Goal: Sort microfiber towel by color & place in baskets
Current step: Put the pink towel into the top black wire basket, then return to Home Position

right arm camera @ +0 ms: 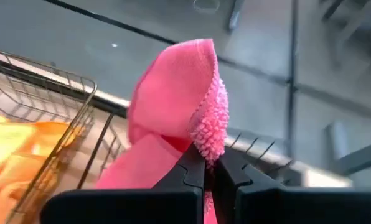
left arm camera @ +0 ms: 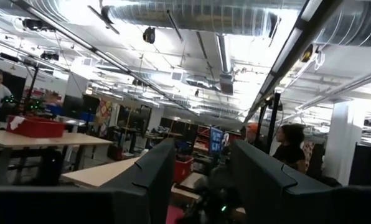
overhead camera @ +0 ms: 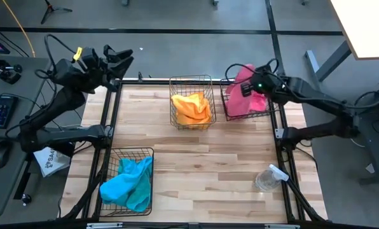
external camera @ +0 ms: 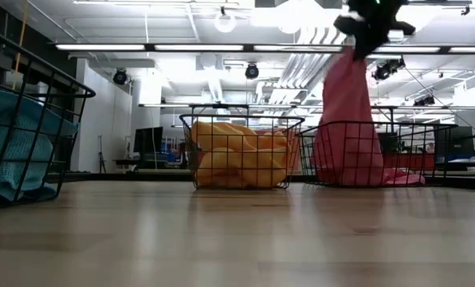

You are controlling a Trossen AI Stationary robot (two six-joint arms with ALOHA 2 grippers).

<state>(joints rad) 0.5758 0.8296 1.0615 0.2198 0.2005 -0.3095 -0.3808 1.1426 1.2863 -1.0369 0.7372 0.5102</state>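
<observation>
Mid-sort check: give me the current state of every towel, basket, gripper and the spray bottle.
pink towel: pinched in right gripper, hanging into right basket
orange towels: lying in middle basket
blue towels: lying in near-left basket
left gripper: open, raised at far-left corner, holds nothing
spray bottle: on its side, near right

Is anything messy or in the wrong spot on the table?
Mostly tidy. The one odd thing is the clear spray bottle lying on its side near the table's right edge. The right pincer holds a pink towel hanging into the right-hand basket, not yet dropped. Orange towels and blue towels sit in their own baskets.
</observation>
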